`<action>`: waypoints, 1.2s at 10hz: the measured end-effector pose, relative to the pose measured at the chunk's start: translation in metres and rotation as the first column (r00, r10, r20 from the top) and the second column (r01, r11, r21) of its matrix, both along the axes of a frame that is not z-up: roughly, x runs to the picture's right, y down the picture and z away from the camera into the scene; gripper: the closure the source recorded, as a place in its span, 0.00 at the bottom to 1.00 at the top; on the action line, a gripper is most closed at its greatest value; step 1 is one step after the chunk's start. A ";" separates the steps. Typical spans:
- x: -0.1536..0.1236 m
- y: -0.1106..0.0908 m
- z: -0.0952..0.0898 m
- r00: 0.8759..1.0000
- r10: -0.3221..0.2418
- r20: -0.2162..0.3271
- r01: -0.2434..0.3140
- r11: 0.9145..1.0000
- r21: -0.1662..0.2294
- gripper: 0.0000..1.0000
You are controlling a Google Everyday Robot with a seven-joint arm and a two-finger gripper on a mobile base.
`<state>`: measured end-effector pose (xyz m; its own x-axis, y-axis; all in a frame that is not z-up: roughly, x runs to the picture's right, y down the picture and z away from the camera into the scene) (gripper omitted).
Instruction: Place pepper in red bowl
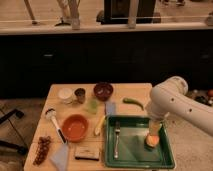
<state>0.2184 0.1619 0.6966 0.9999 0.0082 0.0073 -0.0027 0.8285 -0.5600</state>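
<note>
The pepper point(132, 102) is a small, dark green, curved chili. It lies on the wooden table near the back right, just behind the green tray point(165, 159). The red bowl point(75, 127) is wide, shallow and orange-red. It sits left of the tray near the table's middle and looks empty. My white arm comes in from the right. My gripper point(153, 134) hangs over the right part of the tray, just above an orange fruit point(151, 142). The gripper is in front and to the right of the pepper, and far right of the red bowl.
A dark maroon bowl point(103, 91), a metal cup point(80, 95) and a white cup point(65, 94) stand at the back. A pale green lumpy item point(91, 106), a long yellow item point(100, 125), grapes point(42, 149) and a utensil point(54, 121) lie around the red bowl. A fork point(116, 142) lies in the tray.
</note>
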 end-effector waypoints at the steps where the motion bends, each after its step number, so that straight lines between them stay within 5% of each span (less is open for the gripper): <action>1: -0.001 0.000 0.000 1.000 0.004 -0.004 -0.004 1.000 0.002 0.20; 4: 0.028 -0.021 -0.001 0.995 0.077 -0.063 -0.073 0.995 0.061 0.20; 6: 0.063 -0.039 0.007 0.983 0.161 -0.089 -0.149 0.980 0.130 0.20; 8: 0.078 -0.055 0.021 0.970 0.231 -0.077 -0.214 0.958 0.189 0.20; 12: 0.060 -0.067 0.049 0.969 0.246 -0.004 -0.239 0.948 0.212 0.20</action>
<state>0.2787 0.0946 0.7458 0.9677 0.2521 0.0051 -0.2322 0.8988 -0.3718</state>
